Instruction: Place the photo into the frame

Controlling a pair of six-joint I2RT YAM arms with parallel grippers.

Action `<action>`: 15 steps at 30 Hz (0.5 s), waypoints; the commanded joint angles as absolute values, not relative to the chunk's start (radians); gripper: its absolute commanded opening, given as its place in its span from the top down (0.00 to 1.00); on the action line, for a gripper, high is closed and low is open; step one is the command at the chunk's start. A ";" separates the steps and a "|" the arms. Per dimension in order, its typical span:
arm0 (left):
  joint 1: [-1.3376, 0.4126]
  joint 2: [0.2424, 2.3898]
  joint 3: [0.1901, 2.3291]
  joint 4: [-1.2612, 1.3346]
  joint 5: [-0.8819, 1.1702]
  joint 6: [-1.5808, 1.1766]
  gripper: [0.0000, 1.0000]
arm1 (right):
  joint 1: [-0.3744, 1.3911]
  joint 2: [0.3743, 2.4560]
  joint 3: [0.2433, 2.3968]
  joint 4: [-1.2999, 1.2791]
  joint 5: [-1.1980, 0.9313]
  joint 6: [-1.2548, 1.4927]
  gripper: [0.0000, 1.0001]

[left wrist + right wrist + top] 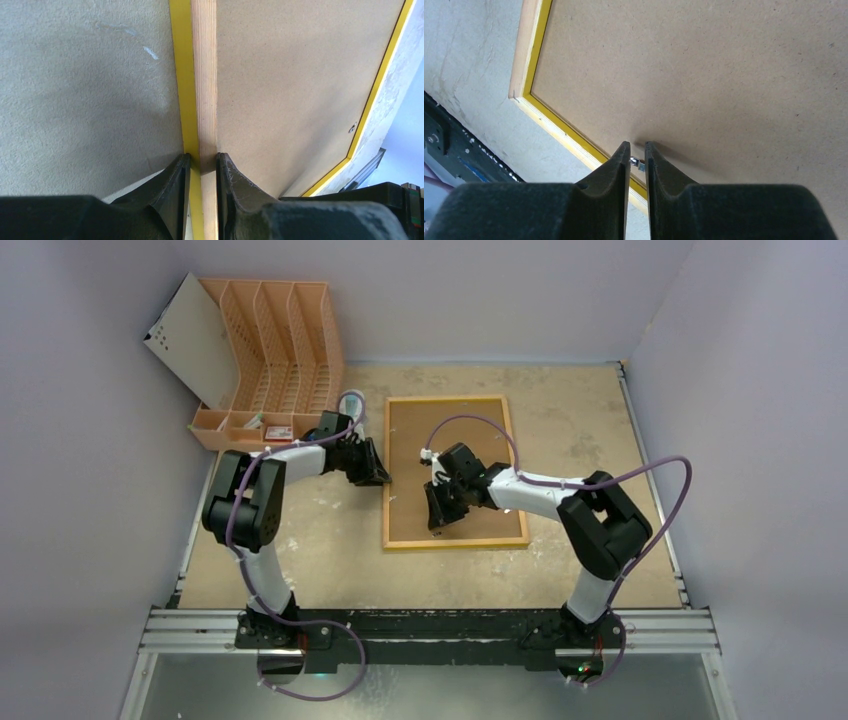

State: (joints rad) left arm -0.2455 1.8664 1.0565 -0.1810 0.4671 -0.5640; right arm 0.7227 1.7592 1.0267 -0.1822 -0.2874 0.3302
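Clamping one frame (204,75), left jaws; pinching one metal tab (637,162), right jaws.

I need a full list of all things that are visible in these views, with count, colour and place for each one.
frame: one, yellow rim with light wood edge, flat at mid-table
backing board: one, brown, inside the frame
metal tabs: several, silver, on the board by the frame's rim
file rack: one, orange, far-left corner
white sheet: one, white, leaning on the rack's left side
small box: one, red and white, rack's front tray
table: one, beige, under everything
left gripper: one, black, shut on the frame's left rim
right gripper: one, black, closed around one metal tab
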 commanded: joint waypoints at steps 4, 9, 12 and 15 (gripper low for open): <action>-0.249 1.901 1.043 -0.276 0.390 -0.553 0.85 | 0.731 1.779 1.002 -0.353 -0.320 0.272 0.81; -0.249 1.896 1.043 -0.280 0.382 -0.554 0.85 | 0.731 1.786 0.997 -0.371 -0.337 0.263 0.81; -0.249 1.896 1.043 -0.283 0.377 -0.554 0.85 | 0.732 1.787 0.991 -0.389 -0.339 0.257 0.81; -0.249 1.896 1.043 -0.284 0.374 -0.555 0.85 | 0.732 1.784 0.986 -0.402 -0.319 0.256 0.82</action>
